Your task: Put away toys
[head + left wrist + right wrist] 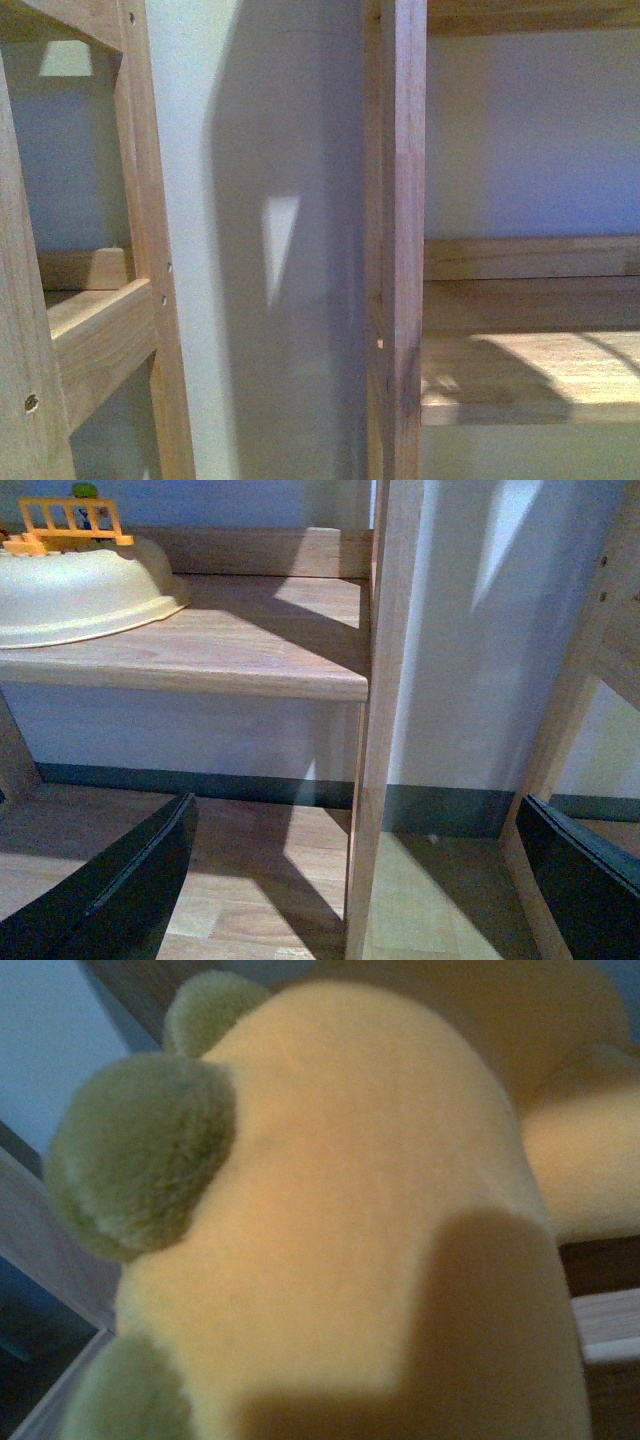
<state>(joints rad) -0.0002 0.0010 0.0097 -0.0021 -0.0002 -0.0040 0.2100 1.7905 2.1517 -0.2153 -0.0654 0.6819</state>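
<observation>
1. In the front view, an upright post (pixel 395 240) stands right of centre, with a shelf board (pixel 530 380) running from it to the right edge, low in the frame.
2. A second frame upright (pixel 150 240) stands at the left, with a crossbar (pixel 100 340) lower left.
3. A wall (pixel 260 150) lies between and behind the two uprights.
4. In the left wrist view, a cream domed toy sits on a shelf at upper left, an orange fence on top.
5. The plush animal (pixel 350 1210) fills the right wrist view.
</observation>
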